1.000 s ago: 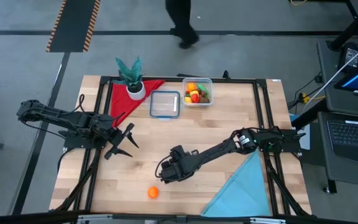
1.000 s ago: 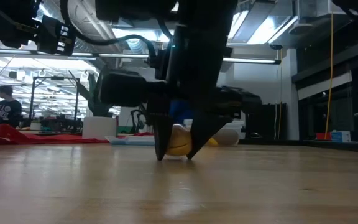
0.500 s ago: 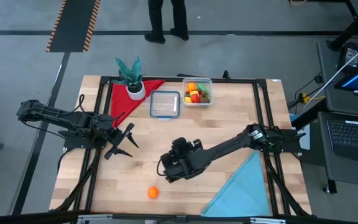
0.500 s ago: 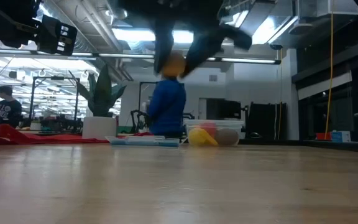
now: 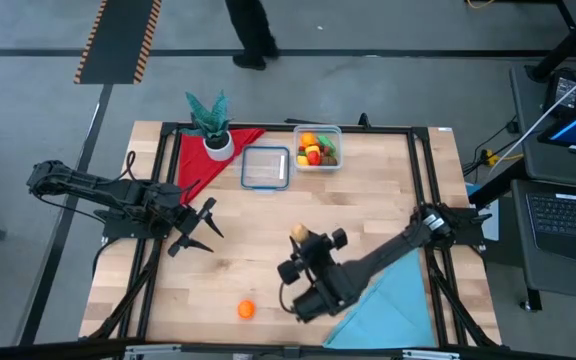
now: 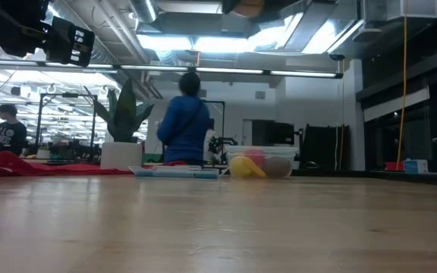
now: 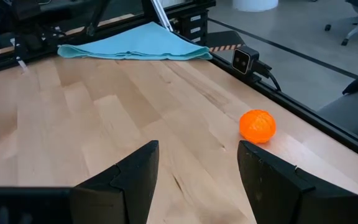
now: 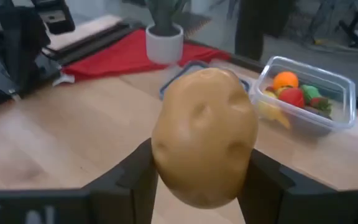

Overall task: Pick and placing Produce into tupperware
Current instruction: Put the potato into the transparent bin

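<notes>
Brown and bumpy, the toy potato point(image 8: 205, 137) fills your right wrist view, pinched between the two dark fingers point(image 8: 132, 177) of the right gripper point(image 5: 306, 240). You can see it from above too, as a small tan lump at the tip of the arm, lifted off the wooden table point(image 5: 238, 225). The low view only shows a dark bit and a tan edge at the very top, so the grip does not show there.

Look past the potato in the right wrist view. The tupperware point(image 8: 309, 96) sits ahead of the gripper and a little to one side, well apart from it. You can see an orange, a red, a green and a yellow piece inside. The flat clear piece with the blue rim point(image 5: 265, 167) peeks out just behind the potato. Farther off stand the white pot with the plant point(image 8: 165, 42) and the red cloth point(image 8: 123, 57).

Your left gripper point(image 5: 196, 230) waits near its own side of the table, fingers spread apart with nothing between them. Its wrist view shows the orange fruit point(image 7: 257, 126) up close, lying on the wood ahead of it, near the table edge. The blue cloth point(image 7: 132, 45) lies farther beyond it.

A person in blue point(image 6: 183, 125) stands in the room behind the table in the low view.
</notes>
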{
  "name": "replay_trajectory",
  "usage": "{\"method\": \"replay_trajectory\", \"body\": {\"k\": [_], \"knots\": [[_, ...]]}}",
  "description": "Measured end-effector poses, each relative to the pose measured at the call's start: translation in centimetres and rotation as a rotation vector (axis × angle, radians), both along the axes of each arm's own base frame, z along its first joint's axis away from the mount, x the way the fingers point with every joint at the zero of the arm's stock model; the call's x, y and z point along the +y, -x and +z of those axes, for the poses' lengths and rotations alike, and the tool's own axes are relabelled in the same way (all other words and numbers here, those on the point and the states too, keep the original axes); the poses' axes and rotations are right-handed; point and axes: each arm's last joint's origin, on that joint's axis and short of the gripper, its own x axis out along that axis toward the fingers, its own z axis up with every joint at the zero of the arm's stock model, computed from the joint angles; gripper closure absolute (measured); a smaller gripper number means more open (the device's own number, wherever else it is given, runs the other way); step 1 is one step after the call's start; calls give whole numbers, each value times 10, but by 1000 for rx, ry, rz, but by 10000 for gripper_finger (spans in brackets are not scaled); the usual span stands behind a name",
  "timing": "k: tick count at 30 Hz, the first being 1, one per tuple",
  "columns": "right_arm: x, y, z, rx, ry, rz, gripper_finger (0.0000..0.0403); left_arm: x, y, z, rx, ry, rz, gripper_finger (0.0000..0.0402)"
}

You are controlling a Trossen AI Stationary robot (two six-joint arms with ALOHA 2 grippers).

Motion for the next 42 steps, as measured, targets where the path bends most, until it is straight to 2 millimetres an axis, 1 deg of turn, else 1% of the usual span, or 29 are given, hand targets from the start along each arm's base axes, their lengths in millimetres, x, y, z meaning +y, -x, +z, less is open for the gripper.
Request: {"method": "replay_trajectory", "body": {"k": [7,12,16,20,25,28,30,36,42], "knots": [[19,18,-28,-95,57,3,229,0,0,1,-10,1,0,191],[25,27,-54,-180,84,5,229,0,0,1,-10,1,0,191],[23,34,-74,-214,101,-5,229,0,0,1,-13,3,0,191],[16,38,-86,-233,103,-29,229,0,-1,1,-14,4,1,191],[7,37,-88,-238,155,-38,229,0,-1,1,-6,19,7,191],[-2,32,-87,-234,171,-59,229,0,-1,1,-5,20,8,191],[-12,28,-87,-212,185,-84,229,0,-1,2,-10,17,16,191],[-55,14,-87,-129,203,-198,229,3,-3,4,-40,-8,105,191],[-97,4,-85,-73,232,-303,229,3,-3,5,-55,-11,122,191]]}}
